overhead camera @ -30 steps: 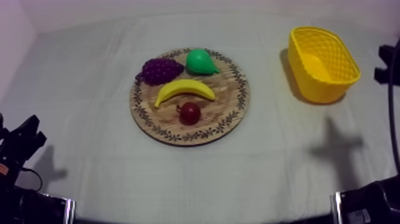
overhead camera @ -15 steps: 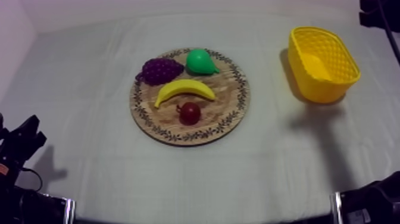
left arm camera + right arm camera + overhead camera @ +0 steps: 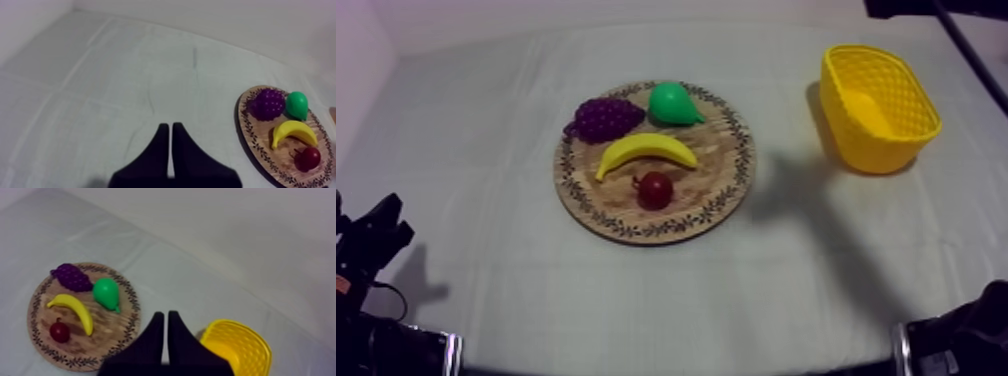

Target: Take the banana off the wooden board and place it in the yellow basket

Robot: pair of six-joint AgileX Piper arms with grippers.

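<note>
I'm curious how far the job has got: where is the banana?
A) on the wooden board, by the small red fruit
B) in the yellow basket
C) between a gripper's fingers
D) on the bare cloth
A: the banana lies on the wooden board, close beside the small red fruit.

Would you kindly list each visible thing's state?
Wooden board: lying flat.
Banana: on the board, ungrasped.
Pear: on the board.
Grapes: on the board.
Small red fruit: on the board.
Yellow basket: empty.
Left gripper: jaws shut, holding nothing.
Right gripper: jaws shut, holding nothing.
</note>
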